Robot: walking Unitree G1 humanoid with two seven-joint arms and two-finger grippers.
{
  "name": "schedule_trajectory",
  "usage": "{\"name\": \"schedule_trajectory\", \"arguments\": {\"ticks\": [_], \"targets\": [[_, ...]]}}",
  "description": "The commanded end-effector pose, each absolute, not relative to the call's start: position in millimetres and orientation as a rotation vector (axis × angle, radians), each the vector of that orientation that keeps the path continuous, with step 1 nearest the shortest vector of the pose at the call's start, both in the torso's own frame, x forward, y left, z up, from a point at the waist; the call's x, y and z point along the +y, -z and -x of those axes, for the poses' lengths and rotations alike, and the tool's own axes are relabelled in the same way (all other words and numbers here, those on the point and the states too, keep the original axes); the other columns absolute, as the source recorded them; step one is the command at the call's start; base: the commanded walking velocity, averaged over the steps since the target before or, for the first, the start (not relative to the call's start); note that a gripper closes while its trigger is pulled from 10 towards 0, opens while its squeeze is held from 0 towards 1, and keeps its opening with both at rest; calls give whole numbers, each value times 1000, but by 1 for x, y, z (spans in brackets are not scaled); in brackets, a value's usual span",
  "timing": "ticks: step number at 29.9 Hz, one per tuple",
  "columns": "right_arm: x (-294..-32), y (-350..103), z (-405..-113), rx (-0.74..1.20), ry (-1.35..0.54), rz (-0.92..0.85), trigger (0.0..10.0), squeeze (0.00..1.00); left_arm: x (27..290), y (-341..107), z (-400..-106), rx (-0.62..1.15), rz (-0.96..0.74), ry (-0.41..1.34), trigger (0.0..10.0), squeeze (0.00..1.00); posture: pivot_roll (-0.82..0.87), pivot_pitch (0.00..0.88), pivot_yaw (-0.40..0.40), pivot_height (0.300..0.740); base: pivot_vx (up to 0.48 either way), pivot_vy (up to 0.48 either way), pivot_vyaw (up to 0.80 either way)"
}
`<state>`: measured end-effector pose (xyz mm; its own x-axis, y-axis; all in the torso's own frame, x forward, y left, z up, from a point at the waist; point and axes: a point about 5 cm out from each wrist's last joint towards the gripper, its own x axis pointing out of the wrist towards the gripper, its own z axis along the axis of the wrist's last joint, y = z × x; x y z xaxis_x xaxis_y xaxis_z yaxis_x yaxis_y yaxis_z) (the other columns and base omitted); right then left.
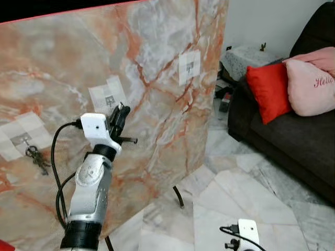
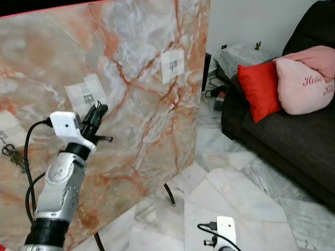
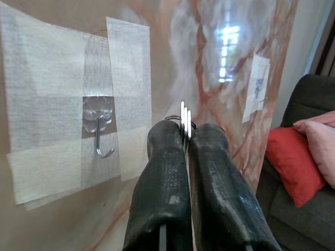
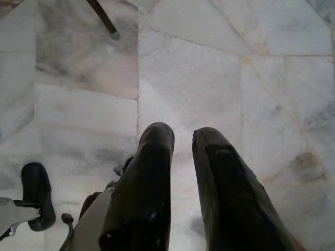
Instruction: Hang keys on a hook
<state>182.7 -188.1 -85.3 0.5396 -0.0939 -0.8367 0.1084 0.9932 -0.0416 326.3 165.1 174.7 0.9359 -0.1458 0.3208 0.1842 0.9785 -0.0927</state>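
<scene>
Two left fingers [image 3: 162, 172] pinched on keys [image 3: 184, 121], just beside hook [image 3: 99, 137]; right fingers [image 4: 152, 172] apart above floor [image 4: 209, 68]

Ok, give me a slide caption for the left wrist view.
Left gripper pinches a key ring beside a taped hook on the marble board.

left claw [image 3: 186, 141] raised, pinched closed, right arm hanging

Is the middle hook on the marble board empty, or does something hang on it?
Empty. The hook is bare; the left tool, shut on a key ring, is beside it.
</scene>
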Motion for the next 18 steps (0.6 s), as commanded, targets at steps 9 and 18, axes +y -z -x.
{"name": "schedule_trajectory", "arguments": {"ticks": [9, 18], "targets": [[-189, 84, -185, 980, 139, -30, 10000, 0, 171, -177, -336, -331, 159, 138, 10000, 0, -48, 0, -29, 740, 0, 0, 0], [-189, 84, -185, 981, 139, -29, 10000, 0, 192, -176, -337, -338, 250, 45, 10000, 0, -49, 0, -30, 740, 0, 0, 0]]}}
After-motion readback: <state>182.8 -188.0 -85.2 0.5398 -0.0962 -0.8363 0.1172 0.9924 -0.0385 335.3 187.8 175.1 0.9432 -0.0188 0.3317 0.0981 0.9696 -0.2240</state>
